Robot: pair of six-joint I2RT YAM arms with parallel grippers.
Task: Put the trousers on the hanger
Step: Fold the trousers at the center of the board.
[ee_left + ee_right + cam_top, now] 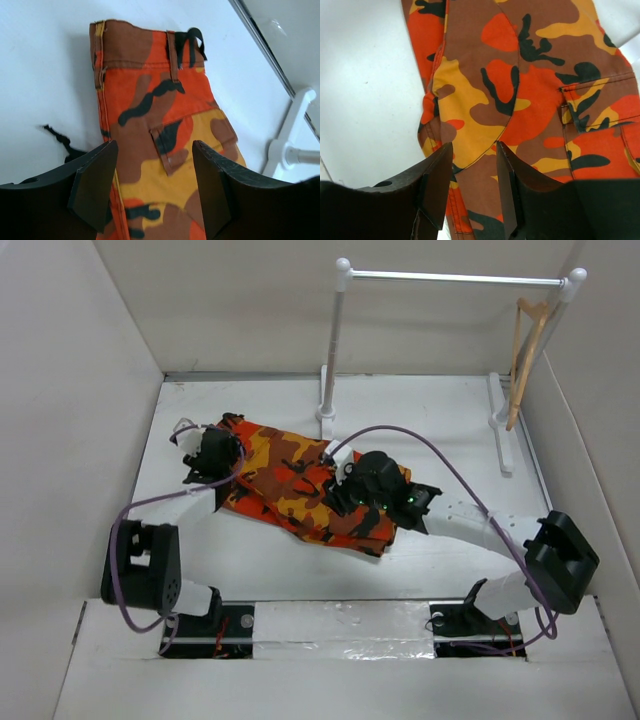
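The camouflage trousers (300,485) lie folded flat on the white table, running from back left to front right. My left gripper (212,462) hovers open over the waistband end; the left wrist view shows its jaws apart above a back pocket (170,145) of the trousers (150,100). My right gripper (345,490) is open over the middle of the trousers; the right wrist view shows its jaws apart above the fabric (520,95). The wooden hanger (525,360) hangs at the right end of the white rail, far from both grippers.
The white rail (455,278) on two posts stands at the back of the table, its left post base (326,415) just behind the trousers and also in the left wrist view (292,145). White walls enclose the table on the left, back and right.
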